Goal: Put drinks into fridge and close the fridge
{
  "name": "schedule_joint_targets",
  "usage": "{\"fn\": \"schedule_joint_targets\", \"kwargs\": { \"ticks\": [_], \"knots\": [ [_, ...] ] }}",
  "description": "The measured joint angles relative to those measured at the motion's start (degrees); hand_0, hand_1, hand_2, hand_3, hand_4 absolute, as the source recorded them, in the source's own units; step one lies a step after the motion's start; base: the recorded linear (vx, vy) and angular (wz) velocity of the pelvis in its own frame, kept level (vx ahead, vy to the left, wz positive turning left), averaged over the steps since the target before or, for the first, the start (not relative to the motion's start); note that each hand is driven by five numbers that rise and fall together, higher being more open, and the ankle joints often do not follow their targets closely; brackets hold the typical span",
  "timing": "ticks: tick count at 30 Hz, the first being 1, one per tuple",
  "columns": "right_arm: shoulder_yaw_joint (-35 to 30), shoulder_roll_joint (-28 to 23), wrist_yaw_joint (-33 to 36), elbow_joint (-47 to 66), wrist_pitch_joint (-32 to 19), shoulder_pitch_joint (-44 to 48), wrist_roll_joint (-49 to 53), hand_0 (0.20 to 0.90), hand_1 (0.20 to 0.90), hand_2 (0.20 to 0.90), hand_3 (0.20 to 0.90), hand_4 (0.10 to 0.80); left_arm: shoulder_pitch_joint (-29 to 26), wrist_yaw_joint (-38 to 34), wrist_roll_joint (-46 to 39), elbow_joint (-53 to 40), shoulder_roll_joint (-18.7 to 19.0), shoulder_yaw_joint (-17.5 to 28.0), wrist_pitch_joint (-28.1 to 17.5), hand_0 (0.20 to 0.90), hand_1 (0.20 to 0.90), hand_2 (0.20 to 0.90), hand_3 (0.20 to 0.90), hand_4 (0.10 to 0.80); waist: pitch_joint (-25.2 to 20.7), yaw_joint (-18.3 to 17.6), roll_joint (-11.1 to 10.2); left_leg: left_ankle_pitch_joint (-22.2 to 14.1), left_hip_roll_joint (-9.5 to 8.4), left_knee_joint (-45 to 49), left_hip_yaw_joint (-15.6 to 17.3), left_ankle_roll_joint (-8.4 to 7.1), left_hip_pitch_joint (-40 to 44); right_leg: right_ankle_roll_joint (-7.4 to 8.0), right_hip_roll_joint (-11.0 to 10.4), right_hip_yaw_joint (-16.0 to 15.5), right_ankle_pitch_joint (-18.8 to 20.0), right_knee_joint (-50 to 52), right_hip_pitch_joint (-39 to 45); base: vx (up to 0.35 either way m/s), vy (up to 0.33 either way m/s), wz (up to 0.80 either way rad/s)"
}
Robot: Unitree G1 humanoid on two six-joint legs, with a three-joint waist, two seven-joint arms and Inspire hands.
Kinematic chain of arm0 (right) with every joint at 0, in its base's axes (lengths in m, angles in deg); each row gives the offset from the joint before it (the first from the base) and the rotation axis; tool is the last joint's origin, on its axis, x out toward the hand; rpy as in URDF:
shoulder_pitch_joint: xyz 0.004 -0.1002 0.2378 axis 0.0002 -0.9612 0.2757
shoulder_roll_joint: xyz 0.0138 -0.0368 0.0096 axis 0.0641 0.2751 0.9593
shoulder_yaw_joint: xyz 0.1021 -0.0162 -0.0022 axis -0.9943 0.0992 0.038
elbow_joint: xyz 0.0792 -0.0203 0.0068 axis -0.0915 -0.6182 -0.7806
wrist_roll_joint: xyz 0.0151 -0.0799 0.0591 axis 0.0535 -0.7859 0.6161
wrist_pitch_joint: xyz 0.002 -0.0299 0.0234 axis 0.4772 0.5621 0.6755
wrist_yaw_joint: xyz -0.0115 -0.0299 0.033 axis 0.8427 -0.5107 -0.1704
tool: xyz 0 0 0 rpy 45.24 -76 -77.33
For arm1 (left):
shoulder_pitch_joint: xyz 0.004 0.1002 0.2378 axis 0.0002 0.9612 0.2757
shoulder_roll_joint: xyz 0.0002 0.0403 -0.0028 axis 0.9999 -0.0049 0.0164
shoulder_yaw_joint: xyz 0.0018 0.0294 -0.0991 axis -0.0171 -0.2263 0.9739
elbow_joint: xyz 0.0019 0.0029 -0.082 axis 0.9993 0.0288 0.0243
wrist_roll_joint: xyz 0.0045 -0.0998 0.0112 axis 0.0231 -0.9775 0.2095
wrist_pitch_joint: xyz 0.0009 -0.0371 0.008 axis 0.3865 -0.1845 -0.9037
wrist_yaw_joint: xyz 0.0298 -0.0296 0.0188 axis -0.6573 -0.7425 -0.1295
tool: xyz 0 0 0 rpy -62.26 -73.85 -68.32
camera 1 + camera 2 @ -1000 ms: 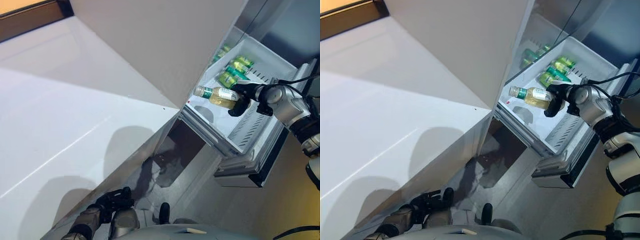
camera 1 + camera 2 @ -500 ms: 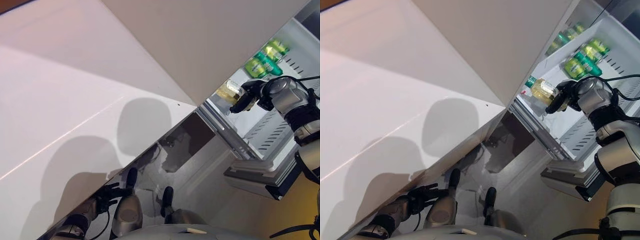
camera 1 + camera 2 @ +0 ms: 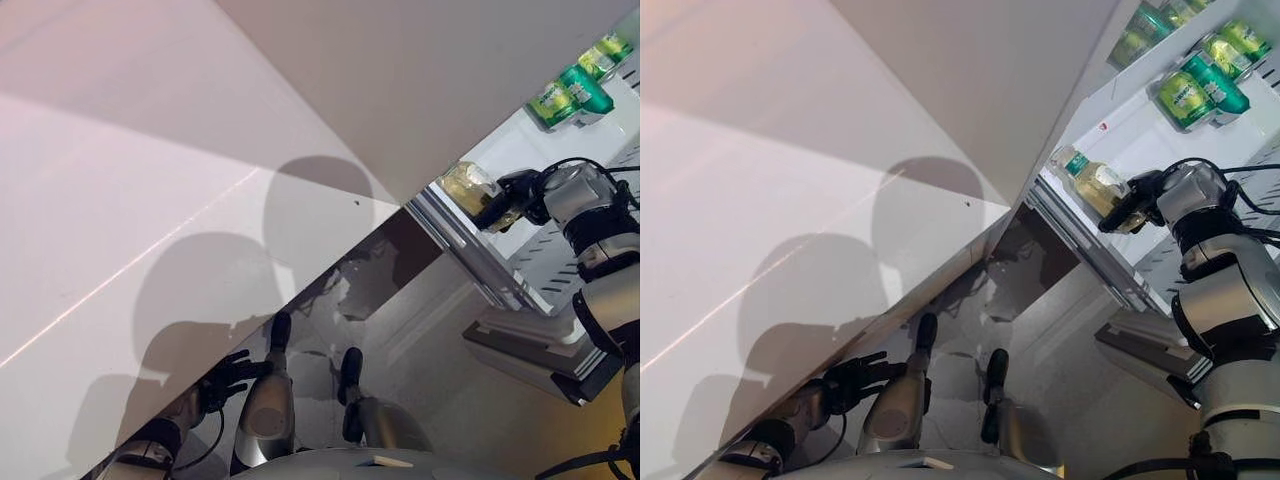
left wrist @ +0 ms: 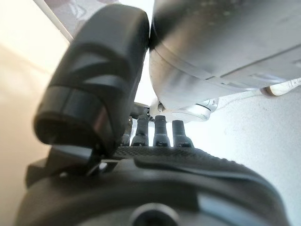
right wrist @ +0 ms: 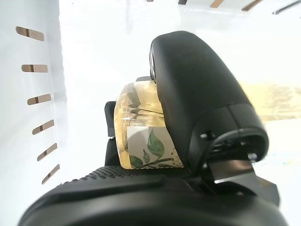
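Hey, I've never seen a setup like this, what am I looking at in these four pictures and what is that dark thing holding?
This is a humanoid robot loading a fridge. Two pictures come from a stereo camera on its head, looking down; the other two come from cameras on its wrists, very close to each hand.

In the head views, the right hand reaches into the open fridge drawer with its fingers curled round a clear bottle of yellowish drink. The right wrist view shows the same bottle with a leaf label, pinned under the thumb. Green drinks already lie further back in the drawer.

The left hand hangs low beside the white counter, holding nothing, fingers relaxed.
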Motion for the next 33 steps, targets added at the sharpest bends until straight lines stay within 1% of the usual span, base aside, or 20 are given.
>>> {"fn": "schedule_joint_targets", "kwargs": {
  "ticks": [1,3,5,6,7,8,10,26,33],
  "knots": [
    [-0.01,0.1,0.29,-0.44,-0.2,0.22,-0.03,0.3,0.3,0.3,0.2,0.1,-0.14,0.0,0.01,-0.13,0.04,-0.03,0.11,0.9,0.9,0.9,0.9,0.8,0.02,0.07,0.03,0.24,-0.08,0.0,0.05,0.01,-0.02,-0.39,-0.04,-0.01,0.26,-0.11,-0.01,-0.031,0.012,-0.01],
    [-0.06,0.54,1.32,-1.31,-0.9,0.22,-0.07,0.3,0.3,0.3,0.2,0.1,-0.16,0.0,0.06,-0.19,0.23,-0.03,0.12,0.9,0.9,0.9,0.9,0.8,0.02,0.09,0.04,0.49,-0.21,0.01,0.07,0.04,-0.1,-0.42,-0.09,-0.07,0.28,-0.2,-0.04,0.0,0.0,0.0],
    [-0.19,0.89,2.07,-2.11,-1.24,0.53,-0.31,0.3,0.3,0.3,0.2,0.1,-0.31,0.01,0.18,-0.19,0.59,-0.03,0.12,0.9,0.9,0.9,0.9,0.8,0.02,0.11,0.04,1.0,-0.39,0.01,0.11,0.09,-0.61,-1.38,-0.13,-0.14,0.93,-1.06,-0.07,-0.017,-0.001,0.04],
    [-0.25,0.89,2.36,-2.47,-1.29,0.96,-0.34,0.408,0.408,0.408,0.326,0.226,-0.39,0.02,0.34,-0.26,0.83,-0.03,0.12,0.9,0.9,0.9,0.9,0.8,0.03,0.12,0.04,1.29,-0.42,0.0,0.07,0.08,-1.06,-1.53,-0.12,-0.15,1.03,-1.17,-0.38,-0.015,-0.001,0.03],
    [-0.71,0.92,2.65,-2.6,-1.32,1.06,-0.56,0.481,0.481,0.481,0.411,0.311,-0.5,0.02,0.42,-0.26,1.07,-0.02,0.11,0.9,0.9,0.9,0.9,0.8,0.03,0.17,0.04,1.55,-0.4,-0.01,0.02,0.09,-1.35,-1.62,-0.09,-0.15,1.08,-1.17,-0.67,0.0,0.0,0.0],
    [-1.06,0.93,2.96,-2.87,-1.65,1.09,-0.66,0.9,0.9,0.9,0.9,0.8,-0.52,0.01,0.42,-0.34,1.24,-0.02,0.1,0.9,0.9,0.9,0.9,0.8,0.03,0.23,0.04,1.73,-0.4,-0.01,-0.01,0.09,-1.58,-1.89,-0.07,-0.15,1.27,-1.17,-0.92,0.0,0.0,0.0],
    [-1.98,1.0,3.34,-3.54,-2.06,1.09,-1.22,0.9,0.9,0.9,0.9,0.8,-0.58,0.01,0.42,-0.39,1.4,-0.02,0.12,0.9,0.9,0.9,0.9,0.8,0.05,0.38,0.08,1.94,-0.45,-0.02,0.01,0.17,-1.73,-2.12,-0.09,-0.17,1.44,-1.18,-1.08,0.0,0.0,0.0],
    [-2.55,1.07,3.84,-4.59,-3.17,1.1,-1.31,0.9,0.9,0.9,0.9,0.8,-0.57,0.01,0.52,-0.37,1.73,0.03,0.21,0.9,0.9,0.9,0.9,0.8,0.04,0.47,0.08,2.47,-0.57,-0.03,-0.15,0.28,-1.72,-2.42,-0.17,-0.14,1.68,-1.17,-1.01,0.0,0.0,0.0],
    [-4.45,1.07,3.87,-4.81,-3.9,1.03,-1.25,0.9,0.9,0.9,0.9,0.8,-0.53,0.01,0.89,-0.31,1.72,0.06,0.36,0.9,0.9,0.9,0.9,0.8,0.03,0.48,0.06,2.52,-0.54,-0.02,0.07,0.34,-1.21,-2.71,-0.17,-0.1,1.92,-1.16,-0.57,0.0,0.0,0.0]
  ]
}}
